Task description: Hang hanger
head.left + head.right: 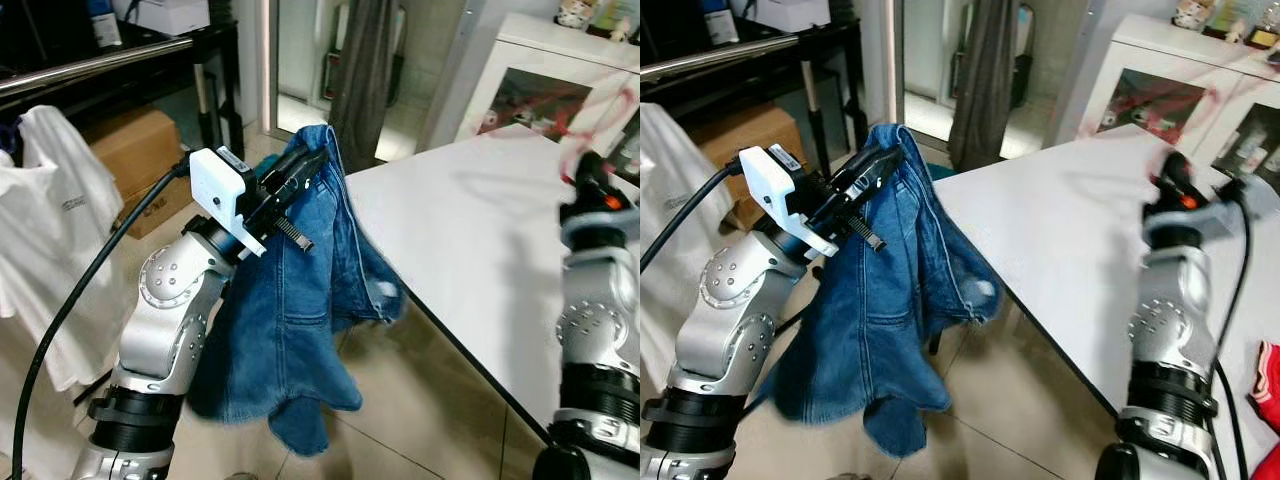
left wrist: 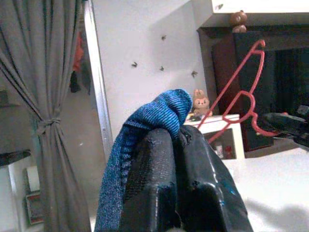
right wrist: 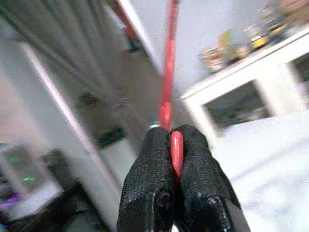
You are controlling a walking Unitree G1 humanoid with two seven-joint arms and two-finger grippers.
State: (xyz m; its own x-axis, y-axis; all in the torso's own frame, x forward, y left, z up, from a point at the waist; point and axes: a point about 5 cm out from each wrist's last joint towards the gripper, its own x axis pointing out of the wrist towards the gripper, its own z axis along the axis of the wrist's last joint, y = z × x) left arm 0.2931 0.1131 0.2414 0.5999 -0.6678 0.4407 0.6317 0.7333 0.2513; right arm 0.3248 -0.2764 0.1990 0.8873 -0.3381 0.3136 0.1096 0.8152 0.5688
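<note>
here left gripper (image 1: 312,166) pinches denim jacket (image 1: 300,310), right gripper (image 3: 173,140) clamps red hanger (image 3: 168,72); no legible writing

One red hanger (image 2: 241,92), one blue denim garment (image 1: 300,300), one white shirt (image 1: 50,230), one white table (image 1: 480,240), two grippers.

A: What's on the white counter (image 1: 1070,220)?
B: Just something red (image 1: 1265,375) at its near right edge, can't tell what. A cardboard box (image 1: 140,160) sits on the tiled floor (image 1: 400,400) nearby.

Thin red hanger (image 2: 241,99), held aloft over white table, blue denim garment (image 1: 300,310) draped beside it
</note>
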